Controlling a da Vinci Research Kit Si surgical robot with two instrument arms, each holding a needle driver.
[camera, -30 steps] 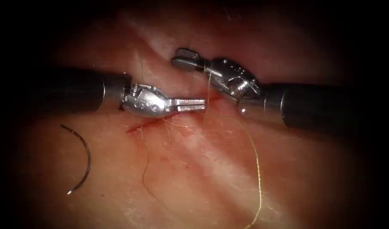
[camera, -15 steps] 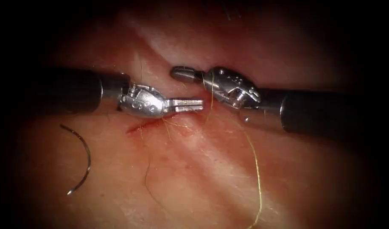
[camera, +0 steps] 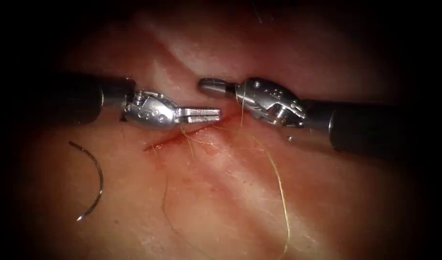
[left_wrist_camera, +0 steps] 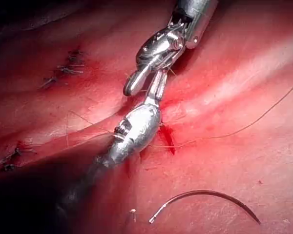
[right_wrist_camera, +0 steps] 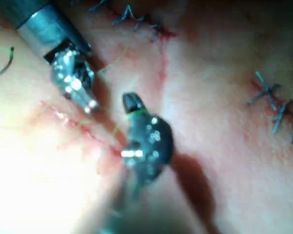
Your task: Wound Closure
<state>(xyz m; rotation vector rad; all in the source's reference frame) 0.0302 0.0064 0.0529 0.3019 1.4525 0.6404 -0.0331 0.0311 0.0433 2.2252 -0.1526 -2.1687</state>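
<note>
- Pink, glistening pork-belly tissue (camera: 221, 202) filled the background, with a short red cut (camera: 175, 137) running slantwise near its middle and red fluid (left_wrist_camera: 168, 136) smeared along it.
- Left arm's silver needle driver (camera: 212, 114) lay just above the cut, its jaws pressed together; whether they pinched the thread there could not be told.
- Right arm's silver needle driver (camera: 207, 87) reached in from the right, jaws closed, with the thin yellowish thread (camera: 278, 185) draped round its neck — not visibly between the jaws.
- That thread ran from the cut down across the tissue on the right side.
- Dark curved steel needle (camera: 93, 180) lay loose on the tissue well to the left of the cut — held by neither tool, not in the tissue.
- Dark finished stitches (right_wrist_camera: 276, 102) showed elsewhere on the tissue in the wrist views.
</note>
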